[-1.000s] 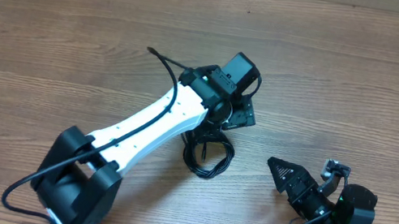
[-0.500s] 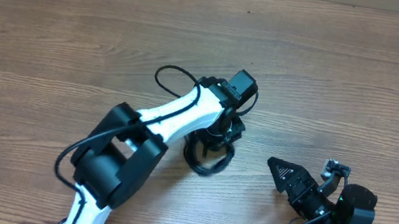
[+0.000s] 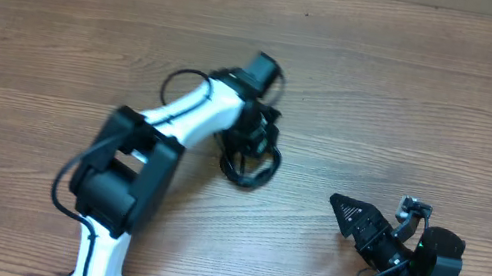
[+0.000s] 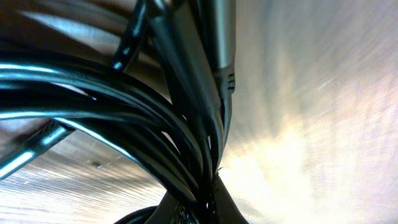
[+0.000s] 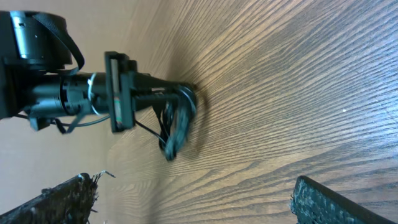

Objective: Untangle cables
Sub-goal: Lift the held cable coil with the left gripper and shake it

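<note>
Honestly, we saw more than one way for this to go badly. The left gripper (image 3: 247, 146) stood pressed together on the cables (image 3: 251, 169), which lay as one small dark coil on the table (image 3: 437, 91), somewhat left of the middle and well apart from the right arm. In the left wrist view the cables (image 4: 155, 106) filled the near field, with many strands running together toward the pinch. We therefore judged that the jaws had probably taken several strands at once and not a single one. If that was so, a pull would have dragged the whole coil across the wood, or drawn the loops tighter, instead of freeing one cord. A plug end (image 4: 225, 62) sat against the bundle (we could not tell to which cord it belonged), and such an end could have caught in a loop when drawn through. The cords looked thin and smooth, so they could also have slipped out of the closed fingers under tension. The right gripper (image 3: 346, 213) hung spread wide at the right side of the table, holding nothing. With nothing to pin the coil down, the left arm alone had no counter-hold. We noticed too the arm wire (image 3: 178, 80) looping near that arm's wrist, which a wide swing could have hooked.
</note>
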{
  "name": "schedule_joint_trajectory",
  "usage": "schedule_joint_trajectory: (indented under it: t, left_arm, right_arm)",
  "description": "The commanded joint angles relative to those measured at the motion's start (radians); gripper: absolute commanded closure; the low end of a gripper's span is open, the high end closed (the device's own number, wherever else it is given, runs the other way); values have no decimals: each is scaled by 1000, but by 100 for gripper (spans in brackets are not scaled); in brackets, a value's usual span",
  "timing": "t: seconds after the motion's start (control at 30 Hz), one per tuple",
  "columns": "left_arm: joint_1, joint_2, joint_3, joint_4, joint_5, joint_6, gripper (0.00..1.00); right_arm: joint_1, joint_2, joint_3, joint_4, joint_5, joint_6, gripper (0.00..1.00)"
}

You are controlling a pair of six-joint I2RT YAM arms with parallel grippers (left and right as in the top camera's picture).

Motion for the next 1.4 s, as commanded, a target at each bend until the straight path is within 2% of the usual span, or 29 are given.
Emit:
schedule_joint_trajectory:
  t: [0.0, 0.07, 0.13, 0.2, 0.23, 0.3, 0.37, 0.53, 0.63, 0.73, 0.8, 0.93, 1.07, 1.13, 1.27, 1.37]
  left_arm:
    - [100, 24, -6, 17, 153, -28, 95]
    - [138, 24, -6, 53, 181, 33, 81]
    - [171, 24, -6, 117, 206, 158, 66]
    - [193, 24, -6, 190, 234, 292, 44]
    - [200, 24, -6, 225, 251, 360, 38]
    - [205, 24, -6, 274, 289, 436, 30]
    - [204, 23, -6, 327, 330, 499, 26]
    - [198, 13, -4, 573, 448, 883, 1]
    - [198, -4, 0, 588, 509, 1172, 0]
    - [200, -42, 0, 514, 468, 1459, 0]
    - [200, -79, 3, 428, 338, 1571, 0]
    - [179, -185, 26, 240, -34, 1833, 0]
    - [131, -259, 29, 194, -311, 2156, 0]
    - [113, -261, 29, 187, -385, 2279, 0]
    - [107, -224, 29, 144, -377, 2407, 0]
    - [109, -185, 29, 110, -384, 2496, 8]
  right_arm:
    - [-2, -2, 26, 2, 10, -8, 0]
    - [-2, -2, 26, 2, 9, -8, 1]
    - [-2, -2, 26, 2, 10, -8, 0]
    - [-2, -2, 26, 2, 10, -8, 0]
    - [-2, -2, 26, 2, 10, -8, 0]
    - [-2, -2, 26, 2, 10, -8, 0]
    - [-2, -2, 26, 2, 10, -8, 0]
    - [-2, -2, 26, 2, 10, -8, 0]
    - [-2, -2, 26, 2, 10, -8, 0]
    - [-2, -2, 26, 2, 10, -8, 0]
    - [-2, -2, 26, 2, 10, -8, 0]
    - [-2, -2, 26, 2, 10, -8, 0]
    - [-2, -2, 26, 2, 10, -8, 0]
    - [-2, -2, 26, 2, 10, -8, 0]
    - [-2, -2, 26, 2, 10, -8, 0]
    - [-2, -2, 26, 2, 10, -8, 0]
